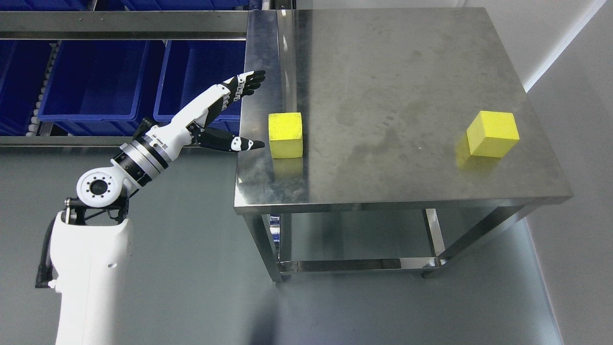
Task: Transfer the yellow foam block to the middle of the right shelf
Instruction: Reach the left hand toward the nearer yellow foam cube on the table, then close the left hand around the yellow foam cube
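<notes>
Yellow foam block (286, 134) sits on the steel table (407, 72), near its left edge. The left hand (234, 112) is moving in toward it, fingers apart, holding nothing. Grabbing and moving are not done yet.

A warehouse-like workroom: steel table (407, 96), blue storage bins (96, 81) on racking.
</notes>
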You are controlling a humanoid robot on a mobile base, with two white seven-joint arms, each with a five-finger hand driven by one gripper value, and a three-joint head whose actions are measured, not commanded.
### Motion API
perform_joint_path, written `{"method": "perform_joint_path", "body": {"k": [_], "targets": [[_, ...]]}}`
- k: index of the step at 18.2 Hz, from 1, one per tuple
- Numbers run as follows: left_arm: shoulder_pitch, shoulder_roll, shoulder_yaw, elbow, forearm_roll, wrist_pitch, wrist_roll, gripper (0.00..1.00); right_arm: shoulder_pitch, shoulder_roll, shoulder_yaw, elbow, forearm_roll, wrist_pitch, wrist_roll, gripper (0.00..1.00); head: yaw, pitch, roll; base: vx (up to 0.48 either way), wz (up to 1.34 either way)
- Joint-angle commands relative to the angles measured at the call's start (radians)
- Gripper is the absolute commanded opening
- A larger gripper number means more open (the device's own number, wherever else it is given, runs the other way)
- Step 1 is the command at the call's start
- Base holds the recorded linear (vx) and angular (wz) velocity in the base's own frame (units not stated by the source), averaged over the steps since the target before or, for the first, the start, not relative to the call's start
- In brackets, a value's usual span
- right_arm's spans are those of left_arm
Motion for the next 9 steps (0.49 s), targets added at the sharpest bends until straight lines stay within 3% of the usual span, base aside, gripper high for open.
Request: {"method": "perform_joint_path", "body": {"k": [1, 9], "targets": [[-0.048, 0.041, -0.183, 0.115, -0.049, 0.009, -0.013, 0.98, 0.002, -0.017, 0.001, -0.017, 0.003, 0.0, 0.001, 1.0, 0.0, 0.0, 0.0, 0.0, 0.0], [-0.054, 0.016, -0.209, 0.218, -0.053, 0.006, -0.013, 0.97, 0.002, -0.017, 0.001, -0.017, 0.003, 0.0, 0.001, 1.0, 0.0, 0.0, 0.0, 0.0, 0.0]]}}
